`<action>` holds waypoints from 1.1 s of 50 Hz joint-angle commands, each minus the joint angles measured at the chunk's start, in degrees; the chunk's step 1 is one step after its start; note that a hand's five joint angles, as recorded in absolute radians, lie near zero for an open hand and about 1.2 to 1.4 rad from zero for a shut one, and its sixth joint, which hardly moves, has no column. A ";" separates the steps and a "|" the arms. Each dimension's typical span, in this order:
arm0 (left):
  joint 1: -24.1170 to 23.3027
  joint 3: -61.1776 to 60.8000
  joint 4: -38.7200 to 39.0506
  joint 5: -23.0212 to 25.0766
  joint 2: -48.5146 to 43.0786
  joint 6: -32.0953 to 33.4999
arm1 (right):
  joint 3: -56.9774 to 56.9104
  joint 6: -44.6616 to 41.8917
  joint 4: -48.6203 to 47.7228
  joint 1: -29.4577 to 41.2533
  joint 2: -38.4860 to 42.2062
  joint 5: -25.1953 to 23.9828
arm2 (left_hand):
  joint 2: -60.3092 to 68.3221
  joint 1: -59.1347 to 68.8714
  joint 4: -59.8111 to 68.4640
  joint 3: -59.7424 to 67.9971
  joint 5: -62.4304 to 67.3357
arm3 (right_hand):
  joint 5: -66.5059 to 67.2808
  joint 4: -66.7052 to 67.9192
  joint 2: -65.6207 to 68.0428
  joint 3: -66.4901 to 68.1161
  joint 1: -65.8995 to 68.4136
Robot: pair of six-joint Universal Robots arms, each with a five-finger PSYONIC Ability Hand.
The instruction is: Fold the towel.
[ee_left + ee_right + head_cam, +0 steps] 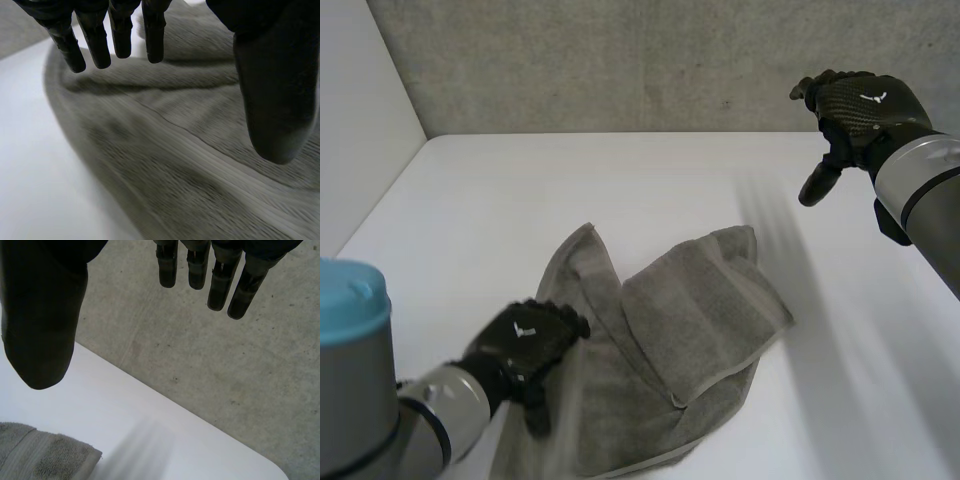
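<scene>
Grey towel [680,340] rumpled on the white table [510,200], partly doubled over itself, with one flap lying across its middle and a hemmed border running along the flap's edge. Left hand [525,340] low at the towel's near left edge, palm down over the cloth. From the left wrist view, fingers [100,45] straight and a little apart, thumb [275,100] spread wide to the other side, ribbed pile and a flat woven band under the palm. Nothing clamped between thumb and fingers, fingertips possibly brushing the cloth, though contact hard to judge from here. Right hand [855,110] raised well clear of the towel, far off its right side and beyond its far edge, in the air short of the grey concrete wall [620,60] behind the table. From the right wrist view, its fingers [220,285] hanging straight and side by side, its thumb [40,330] held well apart, nothing in the grasp — bare tabletop and wall beyond the fingertips, one corner of the towel beneath the thumb.
</scene>
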 commanded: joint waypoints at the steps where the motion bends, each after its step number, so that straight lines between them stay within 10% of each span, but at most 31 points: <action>1: -3.79 -2.69 2.53 -0.46 -0.02 -0.34 | 0.89 -0.57 0.01 -0.02 0.04 0.00 | 0.39 -0.55 -0.28 0.17 0.74 | -3.68 -5.37 -4.15 -4.04 -3.05; 43: -13.20 -0.41 8.43 -2.57 -9.86 -7.02 | 2.48 -3.30 -0.43 0.07 0.04 0.00 | 7.79 6.85 7.13 7.57 8.14 | -3.68 -5.37 -4.15 -4.04 -3.05; 55: -15.13 1.09 11.06 -6.35 -12.05 -7.02 | 2.92 -3.65 -0.52 0.07 0.13 0.00 | 28.63 27.68 27.96 28.40 28.97 | -3.68 -5.37 -4.15 -4.04 -3.05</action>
